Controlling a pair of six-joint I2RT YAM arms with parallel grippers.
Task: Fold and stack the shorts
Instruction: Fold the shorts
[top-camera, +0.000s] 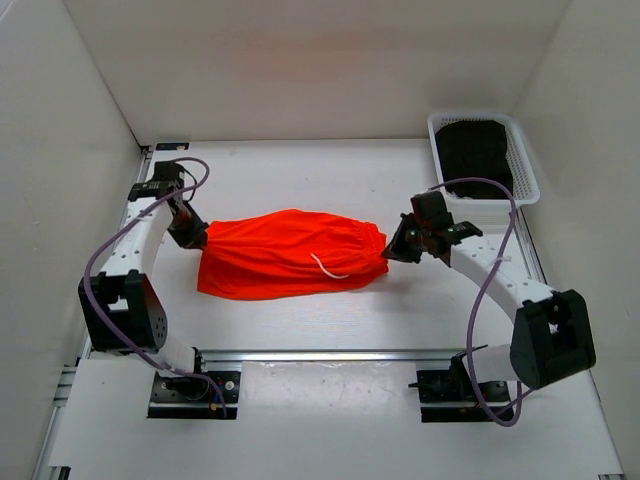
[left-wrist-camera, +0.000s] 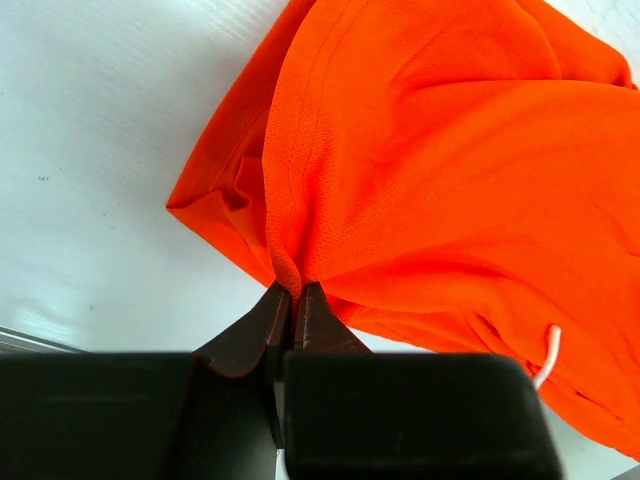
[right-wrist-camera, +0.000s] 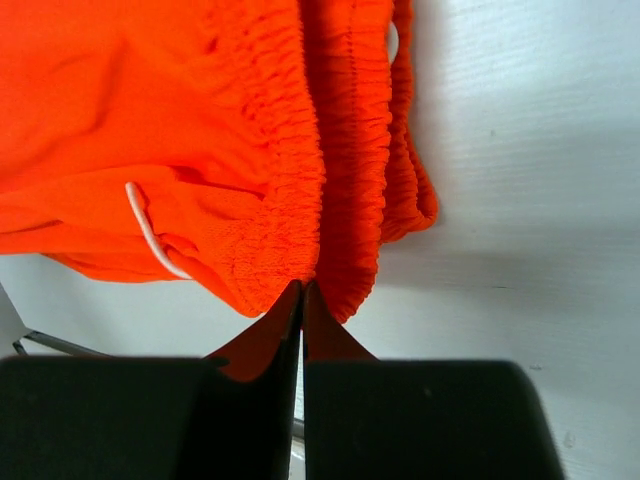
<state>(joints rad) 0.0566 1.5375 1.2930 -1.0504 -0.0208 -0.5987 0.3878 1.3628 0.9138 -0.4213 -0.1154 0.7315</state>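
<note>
The bright orange-red shorts (top-camera: 290, 255) are held up bunched lengthwise over the table's middle, with the white drawstring (top-camera: 328, 268) looping out on top. My left gripper (top-camera: 195, 238) is at their left end. It is shut on a pinch of the thin leg fabric (left-wrist-camera: 300, 200), which gathers into the fingertips (left-wrist-camera: 305, 300). My right gripper (top-camera: 392, 250) is at the right end, shut with its tips together on the lower edge of the gathered elastic waistband (right-wrist-camera: 345, 150). Only a sliver of that edge appears caught. The drawstring (right-wrist-camera: 150, 232) hangs to the left of the jaws.
A white slotted basket (top-camera: 527, 165) holding dark fabric (top-camera: 474, 152) stands at the back right corner, close behind the right arm. White walls enclose the table on three sides. A metal rail (top-camera: 330, 355) runs along the near edge between the arm bases.
</note>
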